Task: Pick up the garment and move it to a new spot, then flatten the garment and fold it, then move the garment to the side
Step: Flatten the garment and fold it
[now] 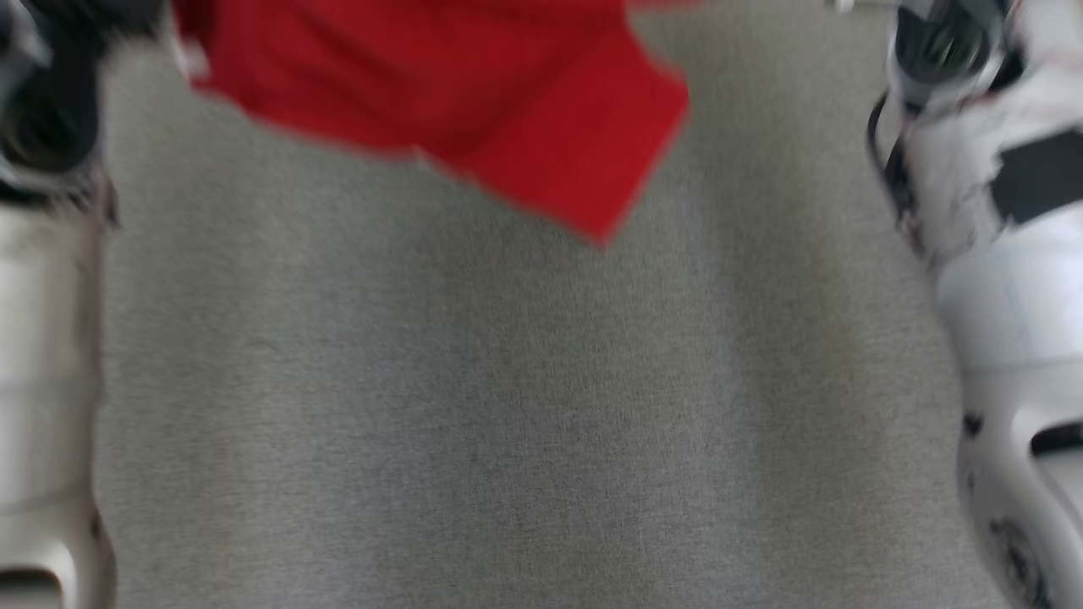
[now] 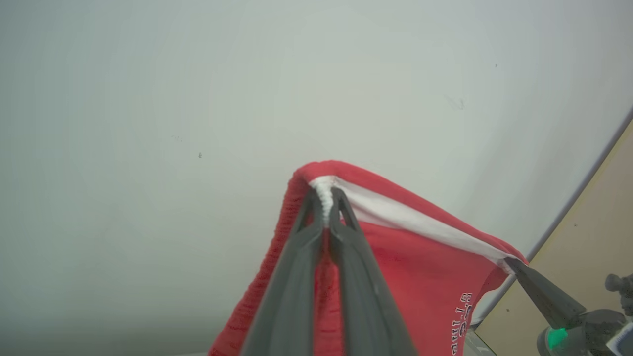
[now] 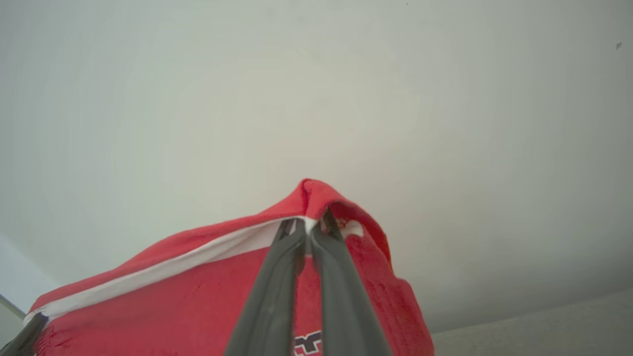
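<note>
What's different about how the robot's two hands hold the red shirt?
The left gripper pinches a bunched, ribbed white bit of the garment; the right gripper shows just a small white tip in its grip. The white band runs rightward from the left gripper in its wrist view, but leftward from the right gripper in its own view. Shared: both are shut on the garment, one at each end of the band, with it stretched between them.

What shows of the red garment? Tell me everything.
The red garment looks like soft ribbed knit, with a white edge band and part of some dark-outlined white lettering. The left hand and right hand, both shut, pinch that band at two points, stretching it taut between them; the rest hangs below.
</note>
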Available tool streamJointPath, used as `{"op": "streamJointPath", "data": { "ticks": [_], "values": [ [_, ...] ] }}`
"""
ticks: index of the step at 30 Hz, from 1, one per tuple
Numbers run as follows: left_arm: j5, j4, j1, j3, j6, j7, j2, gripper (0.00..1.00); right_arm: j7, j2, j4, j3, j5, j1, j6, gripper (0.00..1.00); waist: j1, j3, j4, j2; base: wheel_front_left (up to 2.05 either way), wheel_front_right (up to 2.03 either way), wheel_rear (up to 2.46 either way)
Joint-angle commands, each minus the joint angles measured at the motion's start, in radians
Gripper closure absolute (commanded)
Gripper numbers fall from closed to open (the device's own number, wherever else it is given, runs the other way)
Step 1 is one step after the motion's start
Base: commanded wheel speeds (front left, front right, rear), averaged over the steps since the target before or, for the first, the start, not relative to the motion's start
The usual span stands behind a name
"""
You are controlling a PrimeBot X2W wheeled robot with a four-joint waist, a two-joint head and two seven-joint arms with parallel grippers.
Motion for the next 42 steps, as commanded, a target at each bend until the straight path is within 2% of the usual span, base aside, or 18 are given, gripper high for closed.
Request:
{"op": "streamJointPath", "data": {
  "ticks": [1,7,11,14,20,25,32,37,42],
  "values": [
    [0.008,0.01,-0.052,0.019,0.001,-0.029,0.009,1.0,-0.029,0.001,0.011,-0.011,-0.02,-0.048,-0.003,1.0,-0.0002,0.148,-0.04,-0.0001,0.0,0.0,0.0],
    [0.02,0.056,-0.244,0.075,-0.014,-0.168,0.003,1.0,-0.2,0.006,0.031,-0.05,-0.073,-0.244,-0.003,1.0,-0.0002,0.232,-0.036,-0.0001,0.0,0.0,0.0],
    [0.01,0.088,-0.314,0.099,-0.031,-0.259,-0.015,1.0,-0.288,-0.001,0.045,-0.044,-0.105,-0.314,-0.003,1.0,-0.0002,0.255,-0.029,-0.0001,0.0,0.0,0.0],
    [0.009,0.122,-0.31,0.089,-0.052,-0.3,-0.022,1.0,-0.303,0.001,0.069,-0.011,-0.127,-0.314,-0.003,1.0,-0.0002,0.264,-0.026,-0.0001,0.0,0.0,0.0],
    [-0.015,0.186,-0.186,0.043,-0.083,-0.384,-0.043,1.0,-0.308,-0.008,0.12,0.09,-0.141,-0.231,-0.003,1.0,-0.0002,0.266,-0.03,-0.0001,0.0,0.0,0.0],
    [-0.082,0.179,-0.017,-0.036,-0.086,-0.414,-0.048,1.0,-0.211,-0.058,0.079,0.228,-0.072,-0.092,-0.003,1.0,-0.0002,0.217,-0.025,-0.0001,0.0,0.0,0.0],
    [-0.117,0.108,0.234,-0.143,-0.086,-0.432,0.003,1.0,-0.043,-0.221,-0.089,0.361,0.041,0.132,-0.003,1.0,-0.0002,0.094,-0.004,-0.0001,0.0,0.0,0.0],
    [-0.109,0.066,0.429,-0.183,-0.086,-0.436,0.018,1.0,0.095,-0.329,-0.207,0.389,0.108,0.326,-0.003,1.0,-0.0002,-0.004,0.007,-0.0001,0.0,0.0,0.0],
    [-0.089,0.029,0.61,-0.195,-0.086,-0.436,0.004,1.0,0.201,-0.412,-0.328,0.38,0.113,0.517,-0.003,1.0,-0.0002,-0.085,0.01,-0.0001,0.0,0.0,0.0]
  ]
}}
